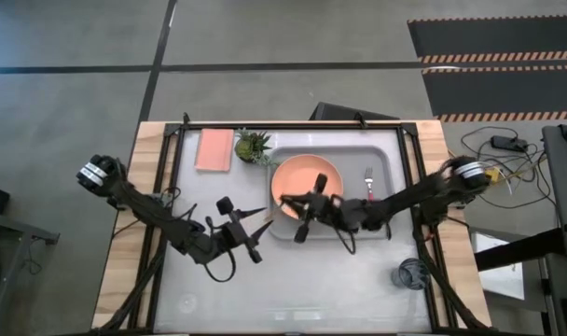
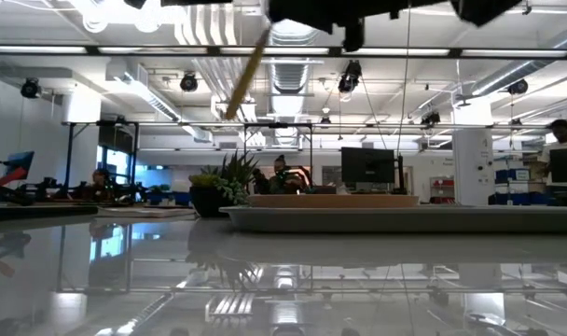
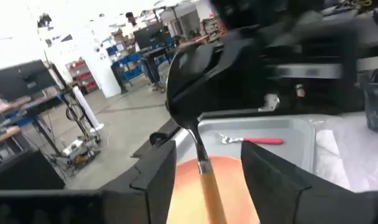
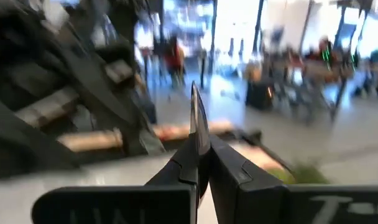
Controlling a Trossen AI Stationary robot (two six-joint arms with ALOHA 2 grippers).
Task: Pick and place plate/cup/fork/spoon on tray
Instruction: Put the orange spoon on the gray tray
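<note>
The spoon is lifted above the tray's left part, its silver bowl point(image 3: 189, 81) up and its orange handle point(image 3: 209, 190) slanting down, as the low view point(image 2: 249, 75) also shows. My right gripper point(image 1: 300, 219) is shut on the spoon. My left gripper point(image 1: 251, 229) is open, with its fingers on either side of the handle; I see no touch. The salmon-orange plate point(image 1: 302, 177) lies flat in the grey tray point(image 1: 384, 154), and the fork point(image 1: 367, 182) lies in the tray to the plate's right. The dark cup point(image 1: 411, 273) stands on the table, off the tray. My right gripper pinches the spoon's bowl point(image 4: 195, 124) between its two fingers, which close on the bowl's two faces, seen edge-on. It comes from the table's right side. The spoon is lifted clear of the table and tray, with the handle hanging slanted below the bowl.
A pink rectangular pad point(image 1: 214, 149) and a small green plant point(image 1: 254, 147) sit at the far left of the table, beside the tray. Bare table surface lies in front of the tray. People and furniture show in the room beyond.
</note>
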